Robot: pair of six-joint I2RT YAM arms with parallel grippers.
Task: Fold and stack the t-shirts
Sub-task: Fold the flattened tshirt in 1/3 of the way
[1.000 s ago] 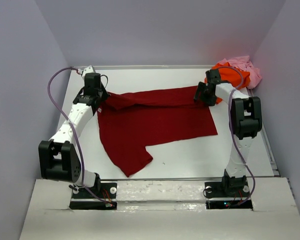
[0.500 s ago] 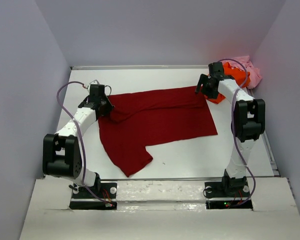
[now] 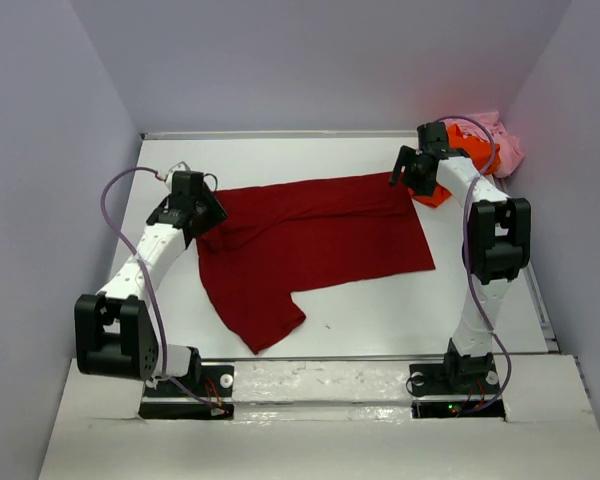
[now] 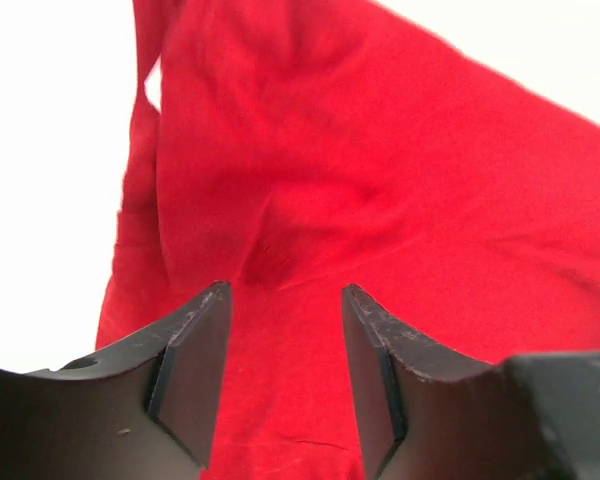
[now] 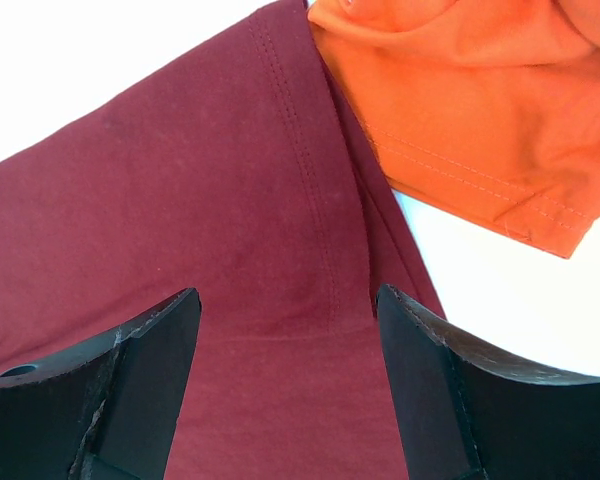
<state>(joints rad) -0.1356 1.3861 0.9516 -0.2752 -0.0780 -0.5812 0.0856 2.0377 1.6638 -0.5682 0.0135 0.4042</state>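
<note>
- The white surface (image 3: 380,310) fills the middle of the top view, with both arm bases along its lower edge.
- The dark red t-shirt (image 3: 310,240) lies spread flat at the centre of the surface. A narrower part of it reaches down toward the lower left of the frame.
- The left hand (image 4: 285,295) sits at the left-centre of the top view, over the shirt's upper left edge, where the cloth is rumpled.
- In its wrist view the two fingers (image 4: 195,350) stand partly apart with nothing between them. A crease of red cloth lies just past the tips. Whether the tips touch the cloth cannot be told.
- The right hand (image 5: 288,300) is in the upper right of the top view, over the far right corner of the dark red t-shirt.
- Its fingers are spread wide and grip nothing. The shirt's stitched hem runs through the gap below them.
- The bright orange t-shirt (image 5: 460,100) lies crumpled in the upper right, its hemmed edge touching the red shirt's corner.
- The pale pink t-shirt (image 3: 502,140) is bunched behind the orange one, in the far right corner by the wall.
</note>
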